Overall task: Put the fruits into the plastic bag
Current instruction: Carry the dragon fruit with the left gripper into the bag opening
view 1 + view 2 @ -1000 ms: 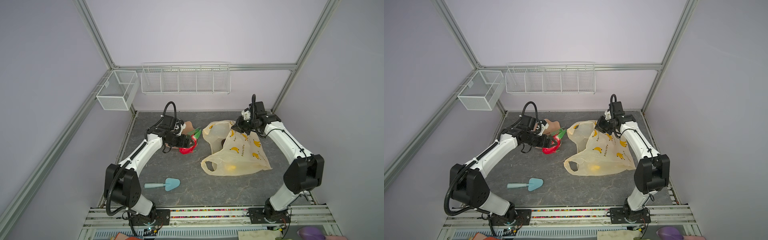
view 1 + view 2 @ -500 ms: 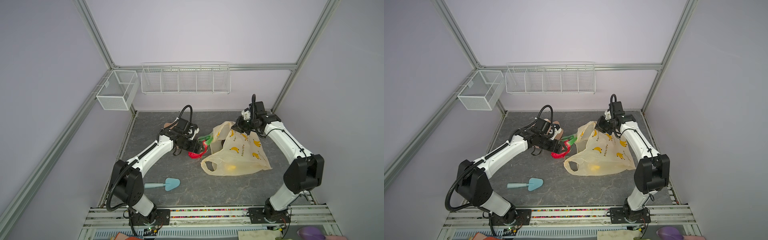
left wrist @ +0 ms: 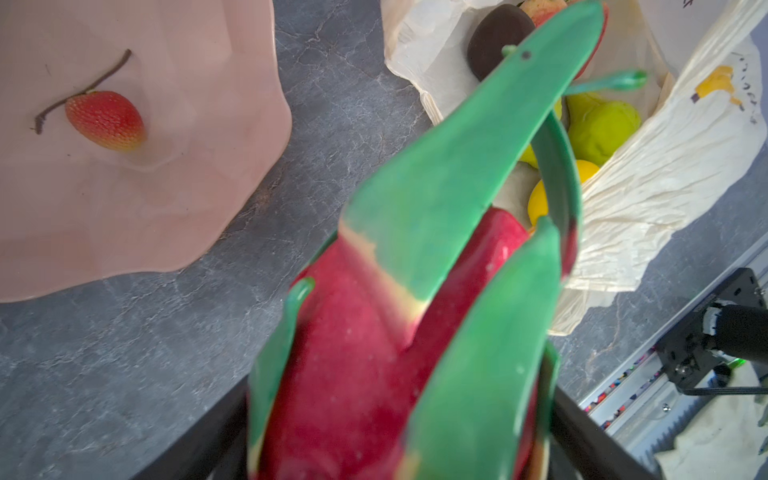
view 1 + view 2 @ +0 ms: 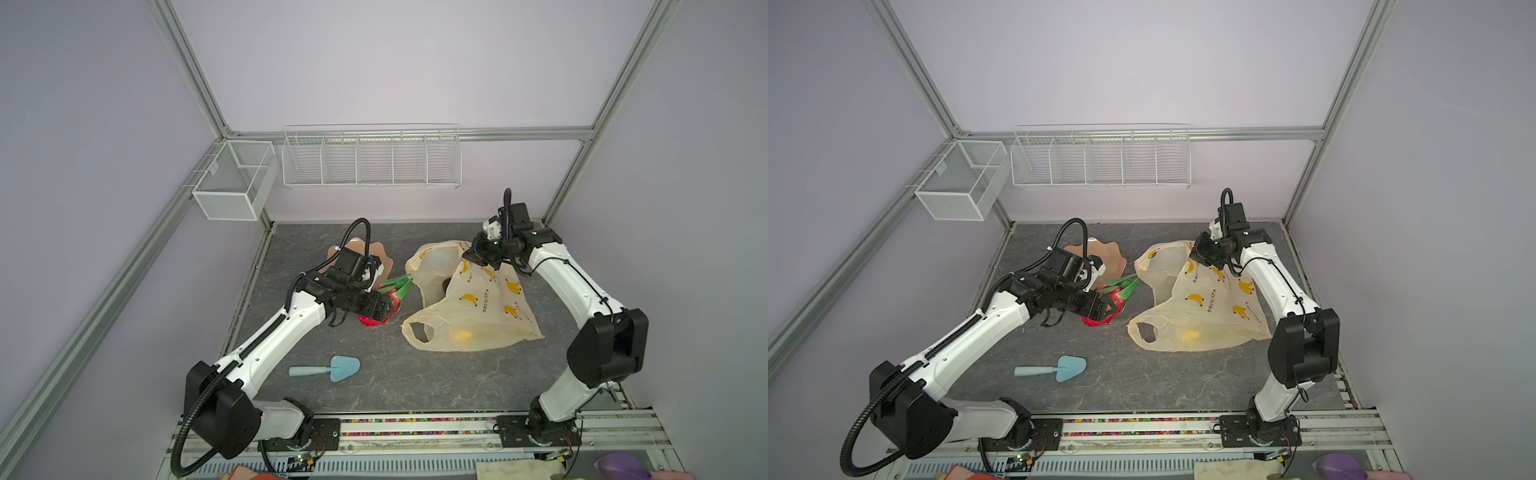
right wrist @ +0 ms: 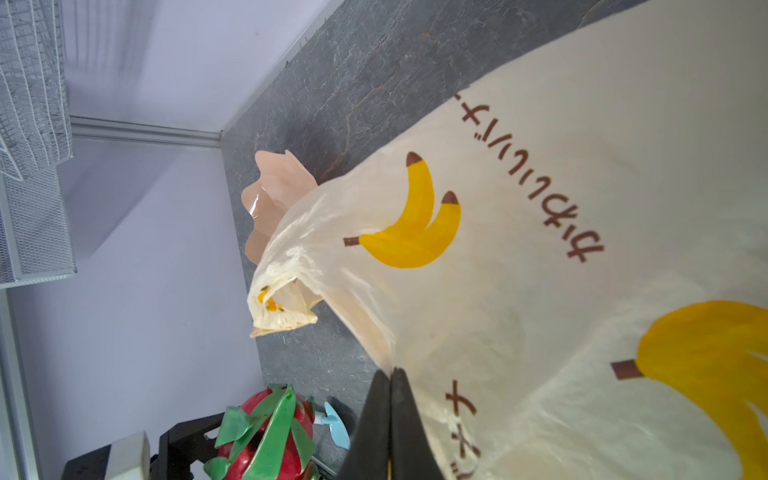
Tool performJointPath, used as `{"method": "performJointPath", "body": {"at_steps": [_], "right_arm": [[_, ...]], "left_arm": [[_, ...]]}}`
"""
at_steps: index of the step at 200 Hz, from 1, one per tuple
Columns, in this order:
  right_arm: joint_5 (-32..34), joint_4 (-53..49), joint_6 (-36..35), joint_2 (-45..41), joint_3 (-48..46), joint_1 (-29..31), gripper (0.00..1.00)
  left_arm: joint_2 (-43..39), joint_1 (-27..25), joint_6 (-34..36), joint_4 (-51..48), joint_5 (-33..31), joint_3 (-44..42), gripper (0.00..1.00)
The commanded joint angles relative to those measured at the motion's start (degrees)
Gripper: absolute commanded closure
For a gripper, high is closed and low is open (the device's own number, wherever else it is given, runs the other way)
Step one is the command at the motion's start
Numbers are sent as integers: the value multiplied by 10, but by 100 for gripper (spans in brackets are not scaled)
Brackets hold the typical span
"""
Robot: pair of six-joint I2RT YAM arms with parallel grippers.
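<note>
While the left gripper (image 4: 384, 308) holds the dragon fruit (image 4: 397, 289) in both top views, its jaws spread wide around the red body, the fruit is just left of the plastic bag (image 4: 473, 307) with its green scales pointing at the mouth. The right gripper (image 4: 473, 254), pressed together on the bag's far rim, lifts that edge off the worktop (image 4: 374, 386) so the mouth gapes leftward. From the left wrist view, the fruit fills the space between the jaws. Beyond its tip the open mouth shows a pear (image 3: 602, 124), a dark brown piece (image 3: 498, 37) and yellow pieces already inside, while one strawberry (image 3: 106, 120) lies on the peach dish (image 3: 187, 199). From the right wrist view, the dark fingertips pinch the thin film. I judge the step in hand to be delivering the dragon fruit. The next move calls for carrying it rightward past the rim and letting go well inside, leaving the strawberry to fetch afterwards.
</note>
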Motion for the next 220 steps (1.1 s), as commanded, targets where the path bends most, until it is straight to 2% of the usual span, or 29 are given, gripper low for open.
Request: {"method": "performJointPath", "body": {"at_steps": [1, 120, 185, 220], "right_arm": [[-7, -2, -9, 0, 0, -4, 93], [-6, -4, -10, 0, 0, -4, 93], [-6, -6, -10, -2, 3, -4, 93], [-6, -6, -9, 0, 2, -3, 93]], "left_arm": [[-1, -19, 38, -3, -24, -4, 65], [184, -83, 173, -38, -93, 152, 68], [296, -96, 210, -65, -71, 260, 70], [368, -96, 218, -99, -47, 348, 71]]}}
